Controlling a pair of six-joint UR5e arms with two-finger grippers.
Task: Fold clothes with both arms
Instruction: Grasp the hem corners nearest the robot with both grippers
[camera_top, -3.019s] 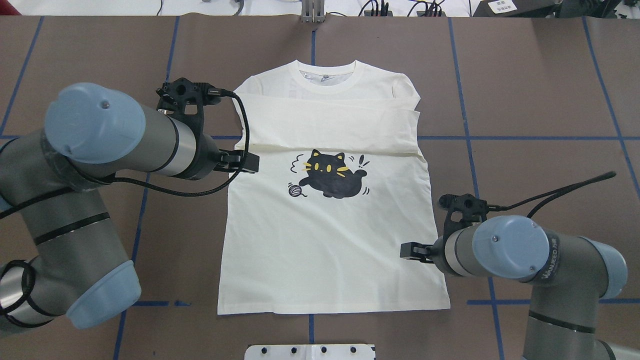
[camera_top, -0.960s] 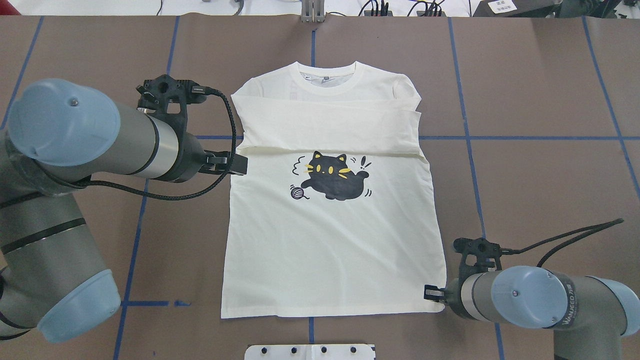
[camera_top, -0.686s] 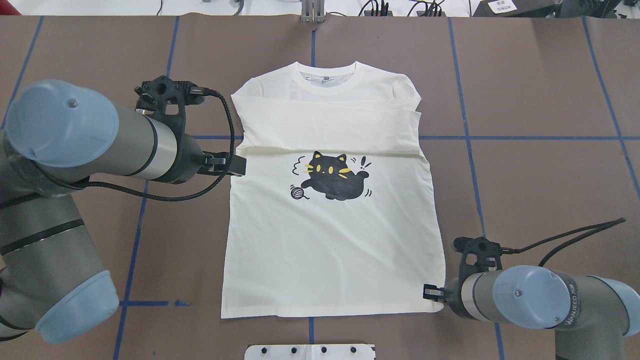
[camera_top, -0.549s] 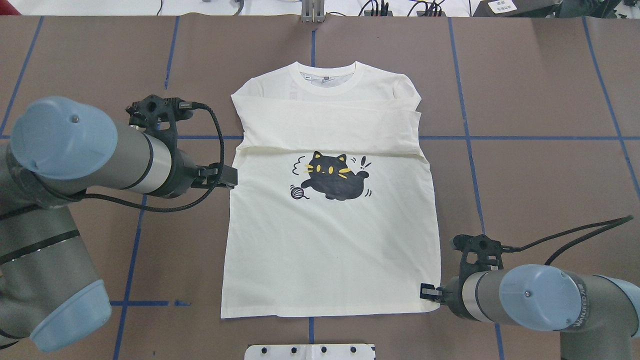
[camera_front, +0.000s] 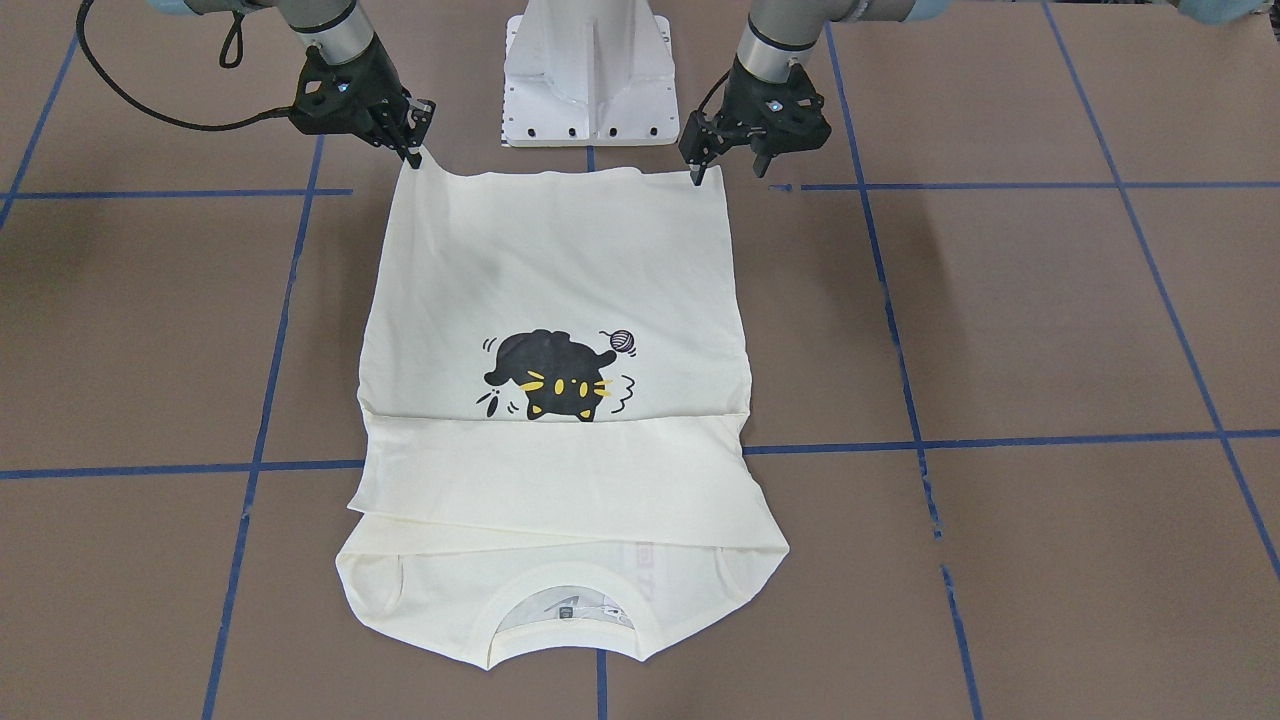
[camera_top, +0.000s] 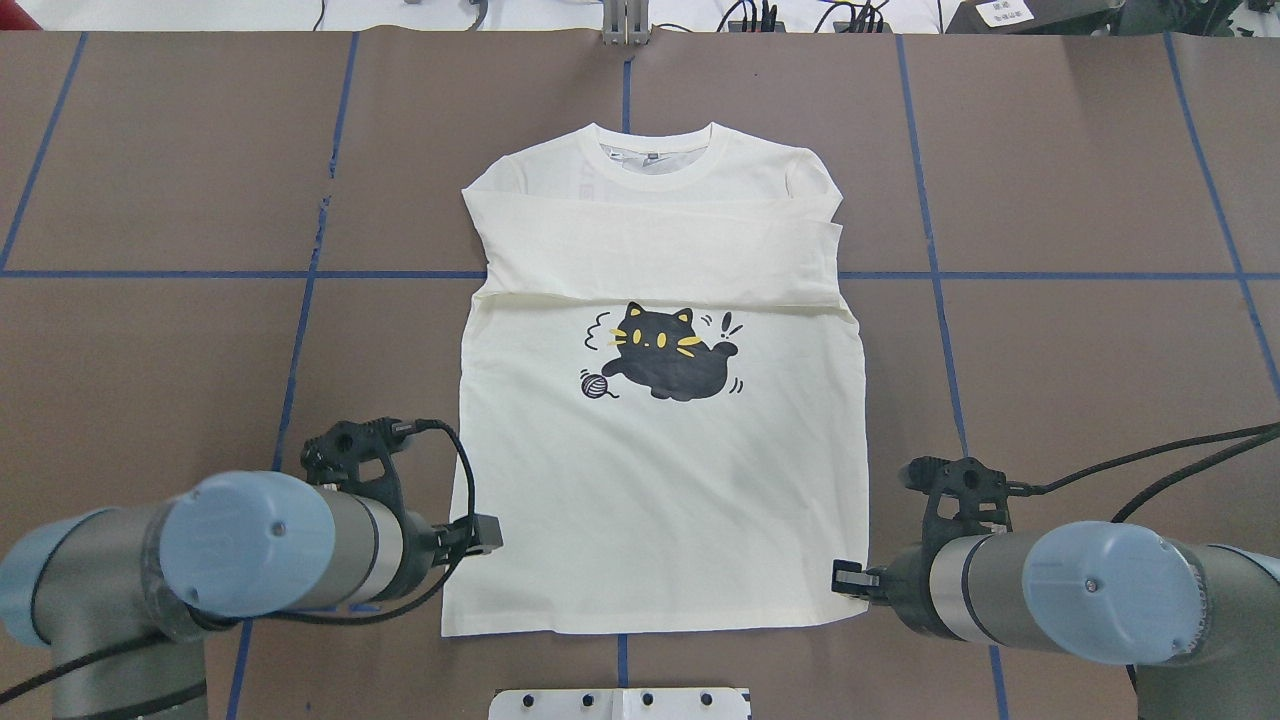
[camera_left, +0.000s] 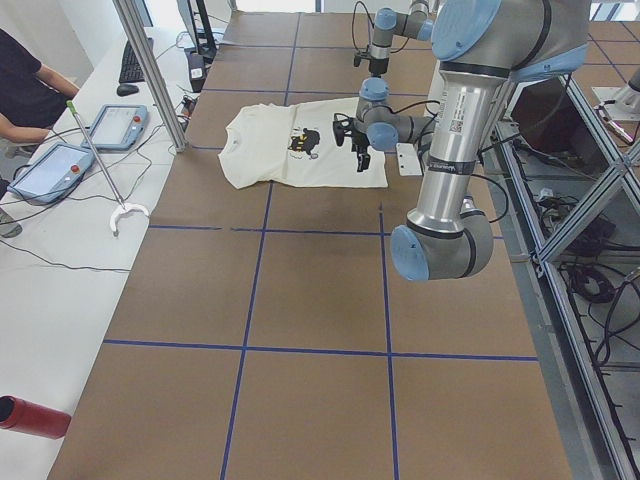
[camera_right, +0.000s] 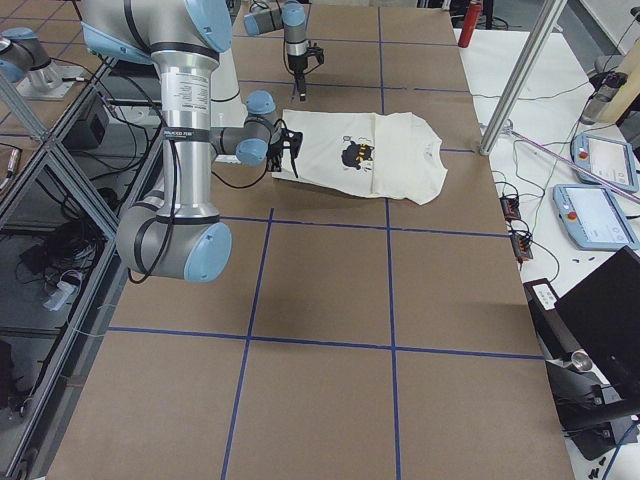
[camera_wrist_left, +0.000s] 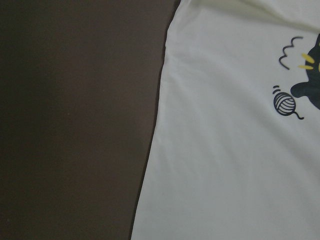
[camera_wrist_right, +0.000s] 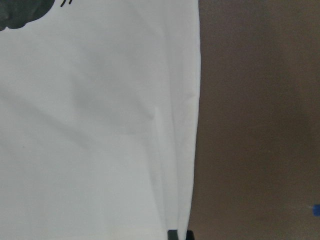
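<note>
The cream-white T-shirt (camera_top: 655, 480) lies flat, cat print up, both sleeves folded across the chest and the collar (camera_top: 657, 158) at the far end. My right gripper (camera_top: 846, 578) sits at the hem's right corner, shut on that corner (camera_front: 410, 168), which peaks slightly toward it. My left gripper (camera_front: 728, 176) hangs open at the hem's left corner. One of its fingers (camera_front: 693, 175) hovers over the cloth edge and the other stands over bare table. The left wrist view holds the shirt's side edge (camera_wrist_left: 155, 125), part of the print and table.
The white pedestal base (camera_front: 590, 70) stands just behind the hem, between the two arms. Blue tape lines (camera_top: 300, 330) cross the brown table. In the exterior left view a person's arm (camera_left: 25, 95) rests by two tablets (camera_left: 115, 125) on a side bench.
My left arm swung from beside the folded sleeve down to the hem's left corner. My right gripper moved down the shirt's side to the right hem corner, which shifted slightly inward.
</note>
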